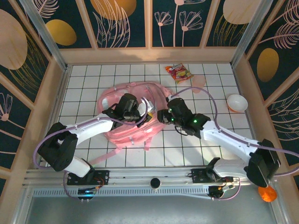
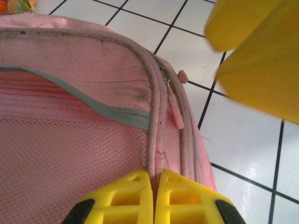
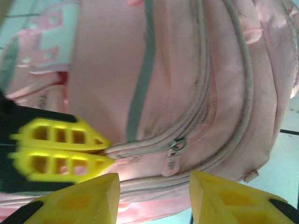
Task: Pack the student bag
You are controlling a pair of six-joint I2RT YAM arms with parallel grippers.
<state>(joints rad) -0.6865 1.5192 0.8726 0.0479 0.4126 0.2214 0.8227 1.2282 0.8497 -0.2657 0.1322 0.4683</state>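
Left wrist view first: what have your left jaws got?
— My left jaws are clenched. The yellow fingers [image 2: 133, 198] press together on the corded edge of the student bag [image 2: 70, 140], just beside its zip. A pink zip pull [image 2: 175, 109] lies along the seam a little beyond them.
— And your right jaws?
— Released. In the right wrist view my two fingers [image 3: 79, 200] stand apart with nothing between them. They hover just off the bag's side, facing a metal zip slider [image 3: 175, 147]. My left fingers show there too, at the left, pinching the bag's piped seam.
— Where is the bag?
— In the top external view it lies flat in the middle of the white gridded desk [image 1: 84, 84], between my two arms, with both wrists over it. Further back on the desk sits a snack packet [image 1: 179, 73] with a pale pink object [image 1: 199, 82] near it. A white bowl [image 1: 237, 102] sits off to the right. All three are apart from the bag.
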